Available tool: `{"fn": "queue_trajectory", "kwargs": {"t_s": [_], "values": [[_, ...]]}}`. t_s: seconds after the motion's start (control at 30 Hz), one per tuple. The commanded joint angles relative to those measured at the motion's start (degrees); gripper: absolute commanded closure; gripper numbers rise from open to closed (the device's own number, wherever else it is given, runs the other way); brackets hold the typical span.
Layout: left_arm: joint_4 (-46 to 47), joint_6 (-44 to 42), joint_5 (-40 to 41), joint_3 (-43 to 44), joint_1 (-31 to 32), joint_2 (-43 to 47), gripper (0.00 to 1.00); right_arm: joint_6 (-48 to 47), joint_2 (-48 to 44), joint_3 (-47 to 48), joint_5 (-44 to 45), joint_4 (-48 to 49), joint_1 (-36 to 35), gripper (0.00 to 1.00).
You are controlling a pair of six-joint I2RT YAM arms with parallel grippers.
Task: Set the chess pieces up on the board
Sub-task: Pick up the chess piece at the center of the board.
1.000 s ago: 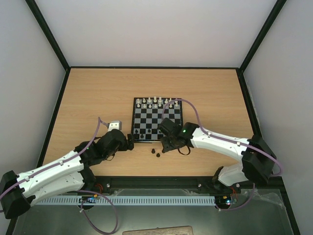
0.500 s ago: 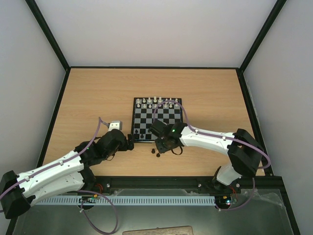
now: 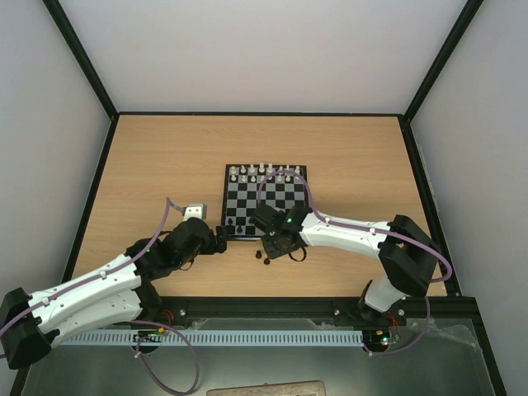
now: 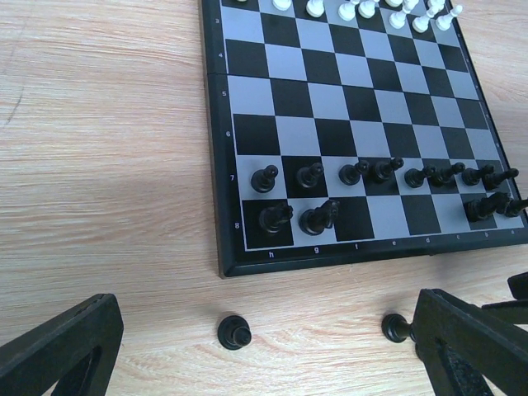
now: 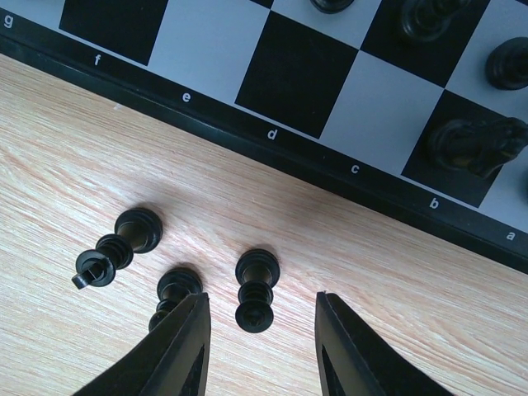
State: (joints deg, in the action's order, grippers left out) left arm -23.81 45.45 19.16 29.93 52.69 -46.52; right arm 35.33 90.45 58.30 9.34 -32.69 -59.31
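Chess pieces (image 5: pixel 254 293) loose beside the board (image 4: pixel 330 99)
Four lie between it and the counter's (image 3: pixel 165 165) near edge; the right gripper (image 5: pixel 262 330) is spread apart around one, and the left gripper (image 4: pixel 264 355) is spread wide, holding nothing.

Even bright light, soft shadows, sharp focus

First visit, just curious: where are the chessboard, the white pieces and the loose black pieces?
Chessboard (image 4: pixel 330 107): left wrist view, a bare middle square.
White pieces (image 4: pixel 316 8): left wrist view, one piece's base.
Loose black pieces (image 5: pixel 255 290): right wrist view, the rightmost one's body.
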Motion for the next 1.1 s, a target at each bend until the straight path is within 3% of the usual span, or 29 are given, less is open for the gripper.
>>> {"fn": "queue_trajectory", "kwargs": {"t_s": [0.0,0.53,0.83,1.07], "values": [[0.68,-0.45,-0.03,-0.71,-0.25,0.17,0.01,0.7,0.03,-1.11,-0.14,-2.21,-0.44,0.65],[1.22,-0.49,-0.11,-0.33,-0.26,-0.46,0.0,0.08,1.93,-1.96,-1.21,-1.06,-0.98,0.7],[1.44,-0.89,-0.16,-0.12,-0.3,-0.81,0.0,-0.16,1.86,-1.59,-0.85,-1.33,-1.06,0.88],[2.05,-1.06,-0.34,-0.5,-0.3,-0.85,0.0,-0.91,2.07,1.82,1.92,-3.5,-1.0,0.91]]}}
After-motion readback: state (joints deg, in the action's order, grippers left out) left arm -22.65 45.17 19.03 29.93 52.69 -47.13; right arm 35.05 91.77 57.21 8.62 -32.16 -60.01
